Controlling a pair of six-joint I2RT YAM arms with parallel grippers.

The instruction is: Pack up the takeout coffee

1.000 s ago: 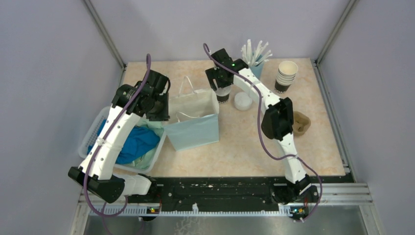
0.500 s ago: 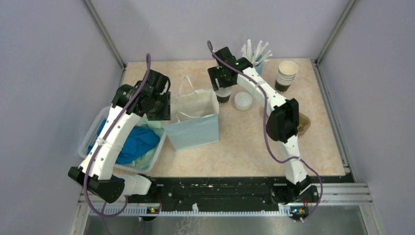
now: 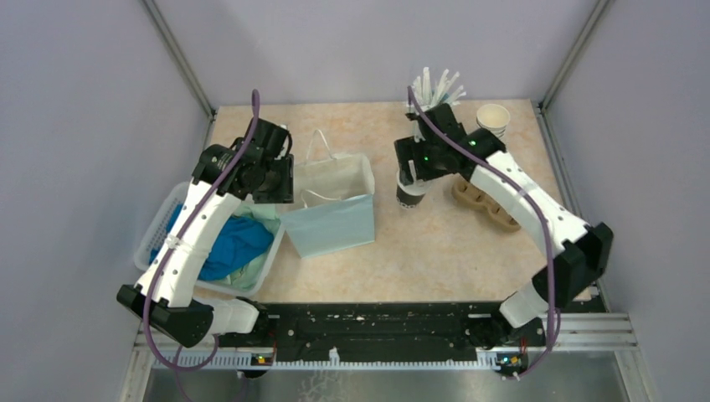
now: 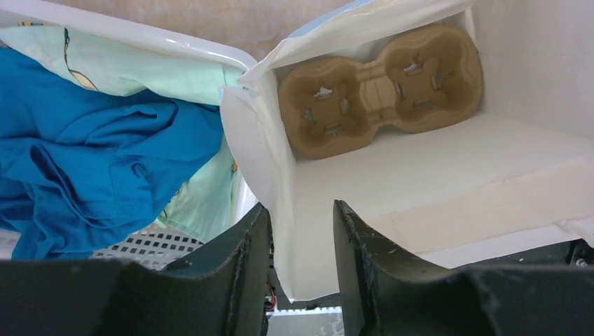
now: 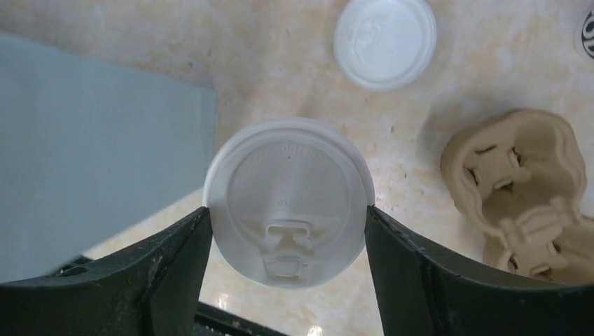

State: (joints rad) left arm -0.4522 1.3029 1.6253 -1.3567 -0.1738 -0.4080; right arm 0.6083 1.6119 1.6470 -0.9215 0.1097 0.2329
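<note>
- Your right claw (image 5: 287,213) clamps the coffee (image 3: 409,191), held just beside the bag (image 3: 331,219).
- Your left claw (image 4: 301,259) straddles the bag's wall, mouth open.
- Next: carry it over and lower it into the carrier (image 4: 378,87).

We find no words or numbers we can read. The lid of the takeout coffee (image 5: 288,199), clamped between the jaws of the right gripper (image 5: 287,213), bears a faint embossed ring of lettering, too shallow to decipher. Far beyond those jaws, a cup (image 5: 590,24) shows a cropped, illegible printed mark.
</note>
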